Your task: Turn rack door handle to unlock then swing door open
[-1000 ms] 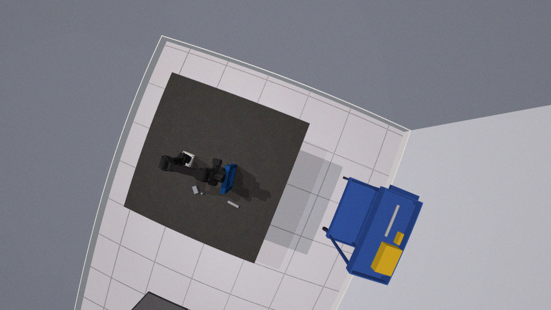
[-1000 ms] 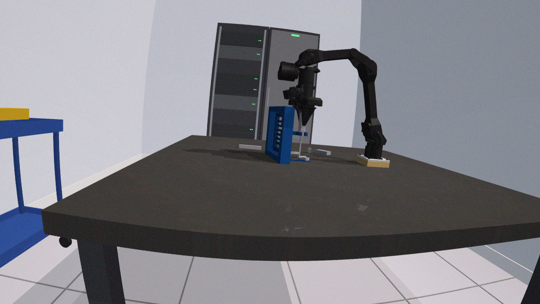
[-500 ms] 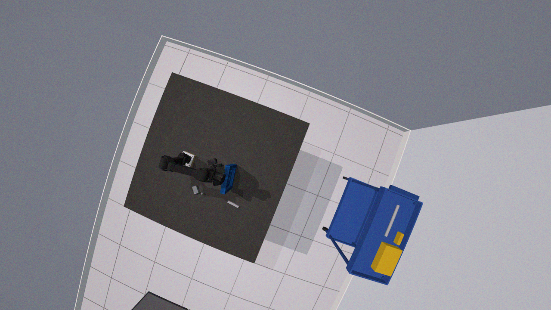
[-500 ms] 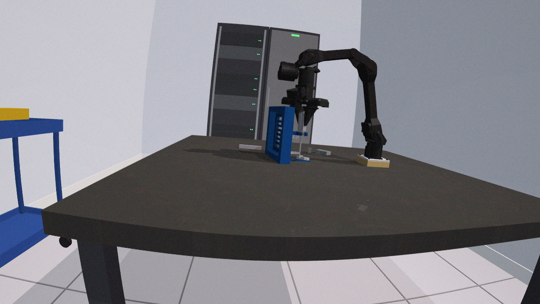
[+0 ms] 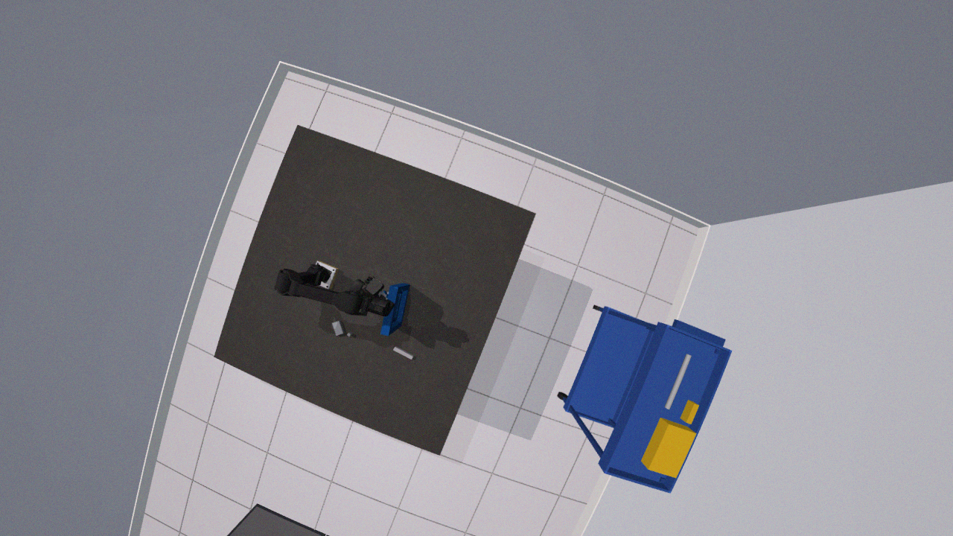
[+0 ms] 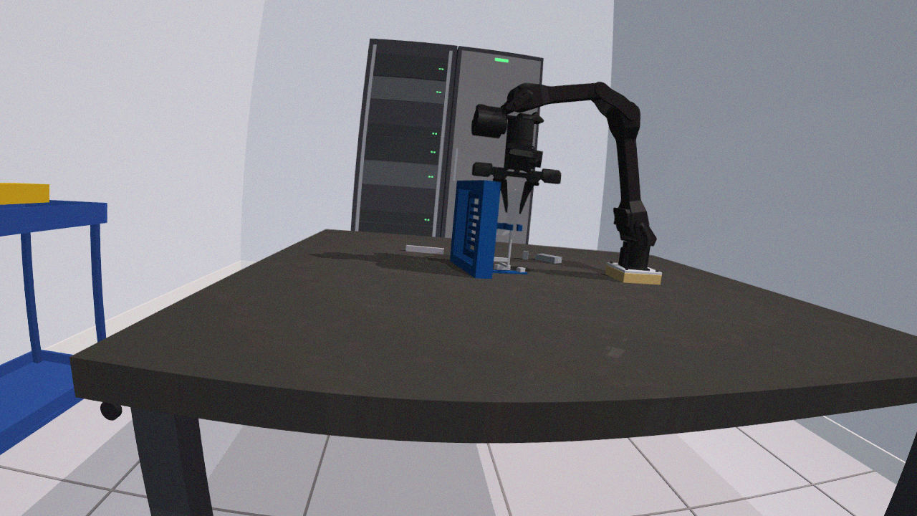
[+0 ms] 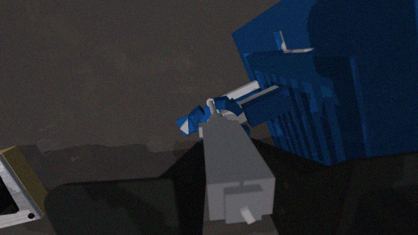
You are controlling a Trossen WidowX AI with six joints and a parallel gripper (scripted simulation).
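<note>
My gripper [image 6: 514, 208] [image 7: 224, 147] is shut on the upper part of the upright grey handle [image 7: 240, 163] [image 6: 514, 190], one finger on each side. In the wrist view the handle's grip is at an angle to the blue bracket [image 7: 269, 106] that joins it to the door; the exact turn is hard to judge. The slotted blue door [image 7: 321, 130] sits by the upright blue frame [image 6: 490, 231] [image 5: 386, 329]. It looks closed or nearly closed; any small gap is hard to tell. The handle is hidden under the arm in the top view.
The arm's base [image 5: 327, 274] [image 6: 632, 274] stands to the right of the gripper in the exterior view. A pale bar [image 5: 403, 352] [image 6: 424, 249] lies beside the frame. A grey block [image 5: 338, 327] [image 6: 548, 258] and a small grey piece [image 5: 350, 334] [image 6: 525, 254] lie on the dark table [image 5: 400, 179] [image 6: 448, 333].
</note>
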